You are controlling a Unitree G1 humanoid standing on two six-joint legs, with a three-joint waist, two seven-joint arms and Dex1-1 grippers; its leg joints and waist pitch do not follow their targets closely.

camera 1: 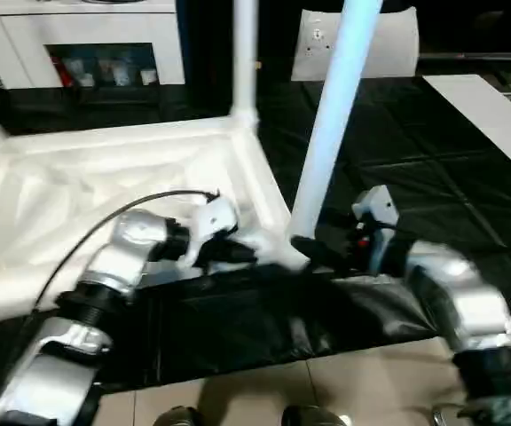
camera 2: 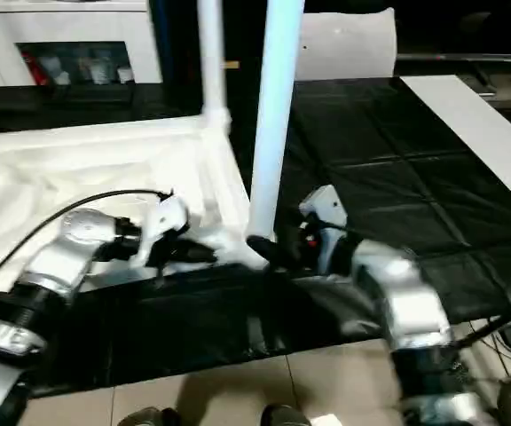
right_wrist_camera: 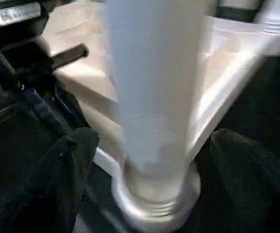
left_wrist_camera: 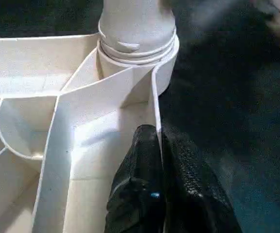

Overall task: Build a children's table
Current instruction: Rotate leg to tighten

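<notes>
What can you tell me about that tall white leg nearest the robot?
The leg is a smooth white plastic tube, tapered, with a threaded collar at its base. It stands nearly upright, leaning slightly, seated in the near corner socket of the upturned tabletop. The right gripper has its fingers open on either side of its base.

I'm looking along my right gripper (right_wrist_camera: pixel 149 179), whose two black fingers (right_wrist_camera: pixel 62 179) are standing spread on either side of a white leg (right_wrist_camera: pixel 152 97), apart from it. The leg is sitting upright in a round corner socket (right_wrist_camera: pixel 154 204) of the white tabletop (right_wrist_camera: pixel 227 63). My left gripper (right_wrist_camera: pixel 28 58) is showing beside that corner.
</notes>
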